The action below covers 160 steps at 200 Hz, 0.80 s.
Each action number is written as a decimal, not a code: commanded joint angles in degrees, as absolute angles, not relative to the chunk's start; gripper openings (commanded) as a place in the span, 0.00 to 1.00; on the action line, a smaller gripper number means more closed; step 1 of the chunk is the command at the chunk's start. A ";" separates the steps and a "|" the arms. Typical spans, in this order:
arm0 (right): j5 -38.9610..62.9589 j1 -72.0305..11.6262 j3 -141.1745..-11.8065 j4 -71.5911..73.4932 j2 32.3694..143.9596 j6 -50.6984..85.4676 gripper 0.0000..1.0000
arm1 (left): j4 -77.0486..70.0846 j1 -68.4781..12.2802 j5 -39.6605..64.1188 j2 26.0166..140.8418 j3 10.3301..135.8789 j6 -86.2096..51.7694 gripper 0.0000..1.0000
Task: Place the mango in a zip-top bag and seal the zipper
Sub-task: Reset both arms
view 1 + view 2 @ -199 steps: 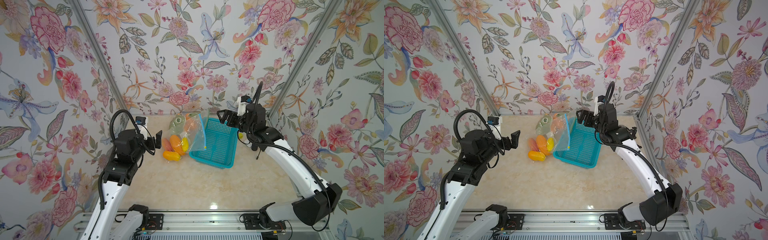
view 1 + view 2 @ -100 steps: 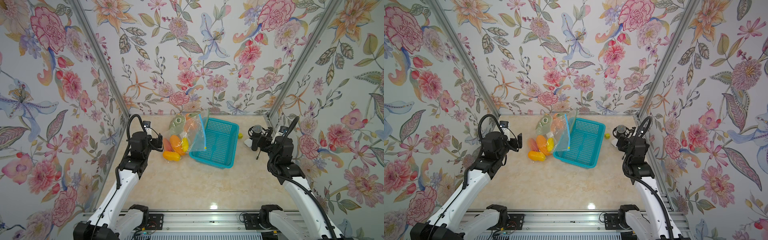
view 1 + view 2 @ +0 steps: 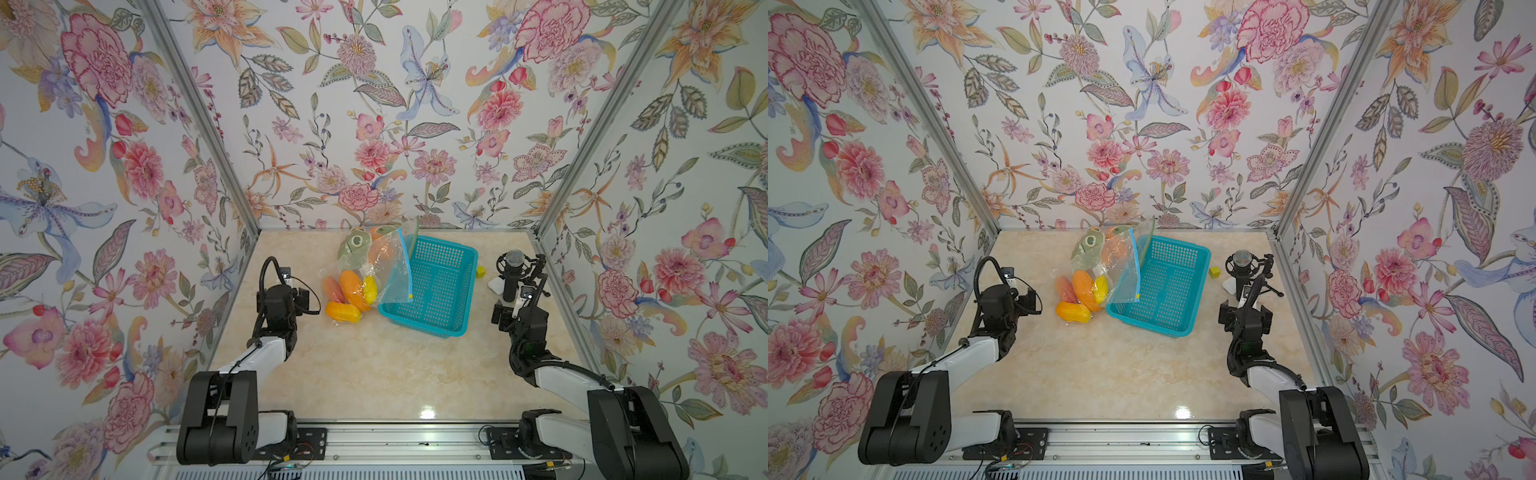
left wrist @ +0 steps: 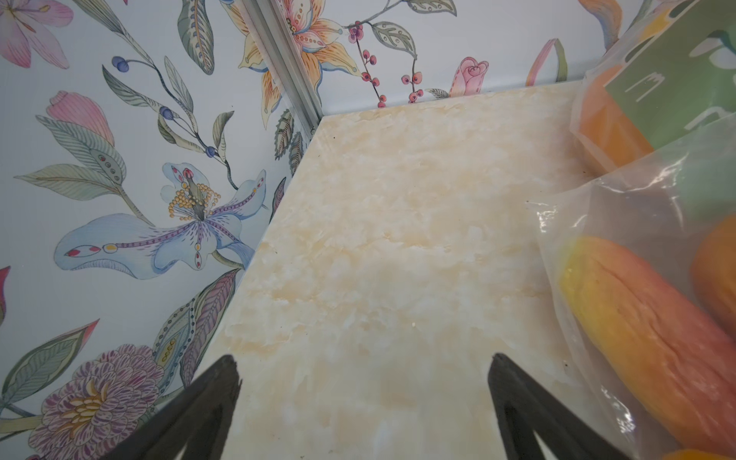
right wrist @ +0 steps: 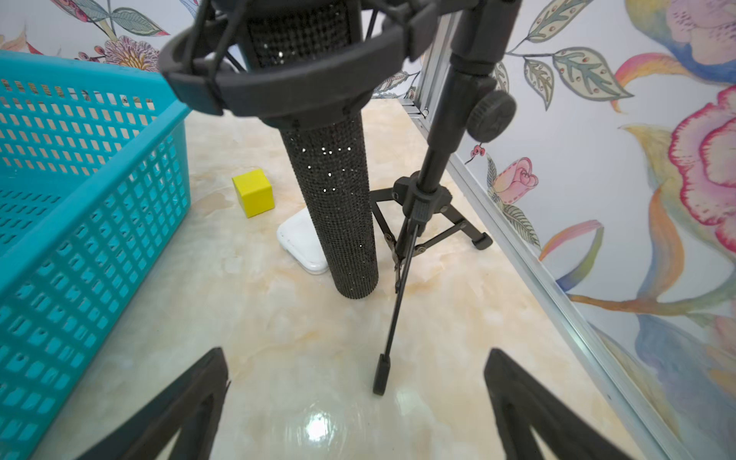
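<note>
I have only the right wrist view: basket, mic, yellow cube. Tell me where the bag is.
Observer: The bag leans on the basket's wall on the left arm's side.
Operator: Give me the mangoes.
Observer: The mangoes lie heaped inside the clear bag, at its end toward the left arm.
Operator: Report the left end effector.
Observer: The left end effector is open and empty, just short of the heap.
</note>
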<state>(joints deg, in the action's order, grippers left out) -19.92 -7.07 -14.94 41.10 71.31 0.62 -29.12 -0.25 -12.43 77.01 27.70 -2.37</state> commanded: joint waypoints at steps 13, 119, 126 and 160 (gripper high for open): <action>-14.63 -7.72 -11.16 66.41 79.52 -5.56 1.00 | -47.93 -0.46 -13.16 81.40 22.67 -2.92 0.99; -12.92 -4.92 -15.35 66.66 88.72 -2.98 1.00 | -69.87 -1.93 -9.78 86.73 14.50 -0.53 0.99; -12.94 -4.92 -15.30 66.62 88.76 -2.97 1.00 | -69.95 -1.94 -9.78 86.64 14.50 -0.53 0.99; -10.27 -4.66 -15.72 66.13 89.03 -3.53 1.00 | -69.84 -2.01 -10.01 86.79 14.61 -0.53 0.99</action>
